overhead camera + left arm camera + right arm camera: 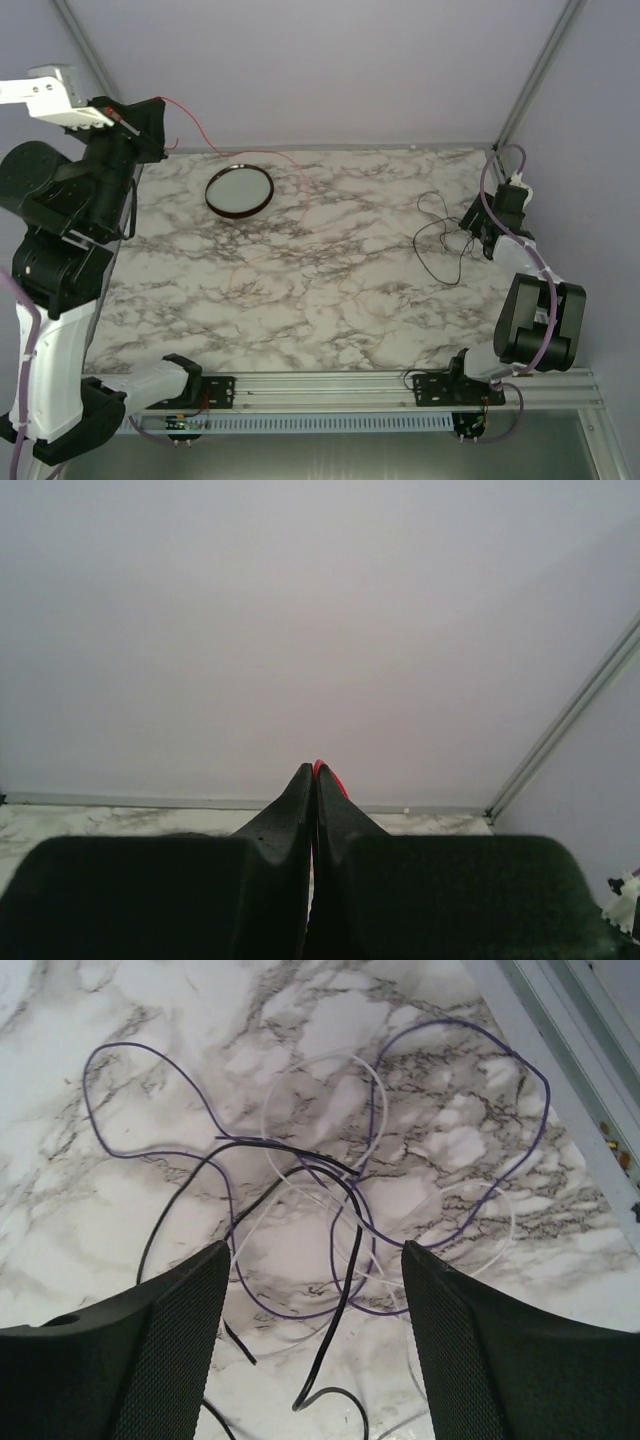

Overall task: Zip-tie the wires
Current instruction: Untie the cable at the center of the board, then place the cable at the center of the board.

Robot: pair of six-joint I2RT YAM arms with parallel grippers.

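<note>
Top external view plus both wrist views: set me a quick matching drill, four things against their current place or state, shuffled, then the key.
Column 1
1. left gripper
2. right gripper
3. dish
4. tangle of wires

Column 2
A. lying loose at the right of the table
B. shut on a red wire, raised off the table
C. far side of the table, left of centre
D. open, hanging over the tangle

Pairs: 1-B; 2-D; 3-C; 4-A
</note>
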